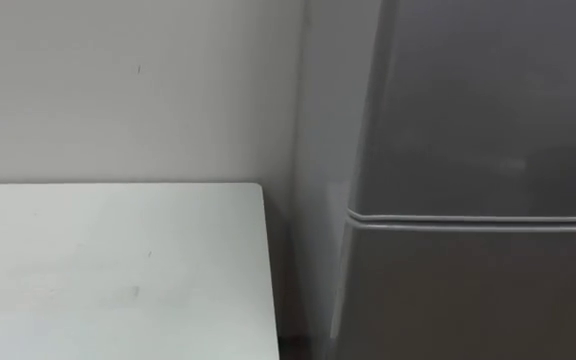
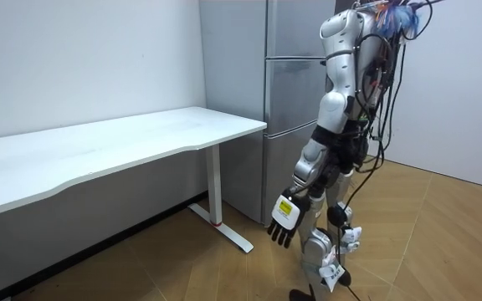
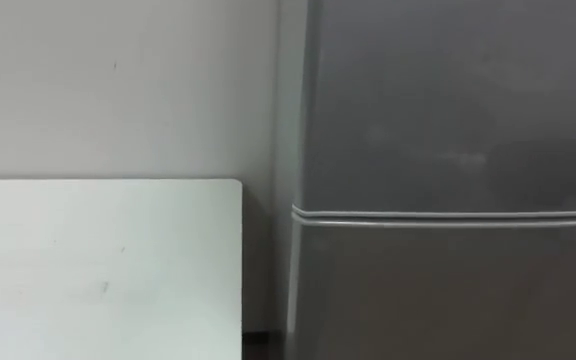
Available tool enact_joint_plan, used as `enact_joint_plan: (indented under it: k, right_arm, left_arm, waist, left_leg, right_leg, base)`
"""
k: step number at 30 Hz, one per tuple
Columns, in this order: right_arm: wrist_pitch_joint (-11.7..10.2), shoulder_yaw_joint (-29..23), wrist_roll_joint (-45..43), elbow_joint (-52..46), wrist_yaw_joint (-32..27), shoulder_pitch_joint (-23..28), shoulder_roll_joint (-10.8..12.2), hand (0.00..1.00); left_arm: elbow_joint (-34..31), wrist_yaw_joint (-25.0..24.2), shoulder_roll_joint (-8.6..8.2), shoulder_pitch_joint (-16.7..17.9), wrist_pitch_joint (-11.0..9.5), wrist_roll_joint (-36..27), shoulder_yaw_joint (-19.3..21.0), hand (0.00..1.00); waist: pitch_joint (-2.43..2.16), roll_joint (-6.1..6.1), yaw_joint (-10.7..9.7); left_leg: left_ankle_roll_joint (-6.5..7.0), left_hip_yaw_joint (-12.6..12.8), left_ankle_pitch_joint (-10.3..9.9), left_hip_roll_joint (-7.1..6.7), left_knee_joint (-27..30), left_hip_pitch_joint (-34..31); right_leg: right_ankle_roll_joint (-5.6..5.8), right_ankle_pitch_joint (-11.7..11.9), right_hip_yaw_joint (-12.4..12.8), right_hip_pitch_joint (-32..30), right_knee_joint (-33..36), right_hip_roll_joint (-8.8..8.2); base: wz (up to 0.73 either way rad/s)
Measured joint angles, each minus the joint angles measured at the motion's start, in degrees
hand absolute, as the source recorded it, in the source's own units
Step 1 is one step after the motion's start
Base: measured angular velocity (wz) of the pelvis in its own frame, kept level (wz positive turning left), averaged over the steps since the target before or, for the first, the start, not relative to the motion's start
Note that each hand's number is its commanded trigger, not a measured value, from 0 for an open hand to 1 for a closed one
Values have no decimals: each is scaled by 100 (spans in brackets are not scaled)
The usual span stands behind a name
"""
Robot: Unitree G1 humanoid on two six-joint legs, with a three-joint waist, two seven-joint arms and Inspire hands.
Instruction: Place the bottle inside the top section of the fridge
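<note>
While robot faces it, grey 3-door fridge (image 1: 478,120) is shut.

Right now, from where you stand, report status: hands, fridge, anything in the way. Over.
Left robot hand open, hanging at side. Upper fridge door shut. White table close beside fridge, on the left.

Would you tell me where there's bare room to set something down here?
The white tabletop is bare, from the wall behind it to its end beside the fridge. It is tight only in the narrow gap between them.
</note>
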Motion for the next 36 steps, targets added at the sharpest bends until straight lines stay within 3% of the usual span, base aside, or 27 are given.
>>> enact_joint_plan:
  k: [3,5,11,18,21,26,36]
  right_arm:
    - [2,-44,309,246,-83,221,38,0]
    - [4,-225,497,642,-130,369,203,0]
    - [11,-287,706,1467,-369,836,660,0]
    - [-7,63,502,2101,-427,1274,997,0]
    - [-4,419,294,2967,-398,1305,1017,0]
    - [9,958,-312,4217,72,1318,1146,0]
    - [98,1607,-696,4991,1150,1423,1235,0]
  left_arm:
    - [16,64,-10,4,8,-248,-5,0]
    - [3,122,-10,13,12,-537,63,0]
    - [8,228,-19,41,16,-600,64,0]
    - [8,440,-111,105,-68,-769,39,0]
    - [8,482,-136,116,-68,-783,31,0]
    - [101,482,-212,71,-127,-997,-53,0]
    - [195,404,-237,73,-206,-1001,-196,0]
  waist:
    - [-14,30,-3]
    - [-20,47,-33]
    - [-4,147,-64]
    - [2,182,-45]
    - [10,163,-24]
    - [6,205,15]
    - [20,244,26]
  left_leg:
    - [0,88,0,6,22,25]
    - [3,92,-2,3,26,34]
    - [0,91,-20,0,10,100]
    - [-3,97,-22,-7,-14,117]
    - [-11,112,-34,-5,-19,173]
    - [-17,132,-65,-5,-20,205]
    - [-20,234,-73,-1,-63,302]
  right_leg:
    - [-1,-1,71,3,0,7]
    - [3,-3,73,17,1,3]
    - [16,-58,86,79,14,5]
    - [22,-82,86,87,2,2]
    - [21,-109,86,100,8,1]
    - [27,-168,127,95,86,0]
    - [20,-182,231,86,97,10]
  base:
    - [-10]
    - [0]
    - [0]
    - [0]
    - [0]
    - [-1]
    - [-5]
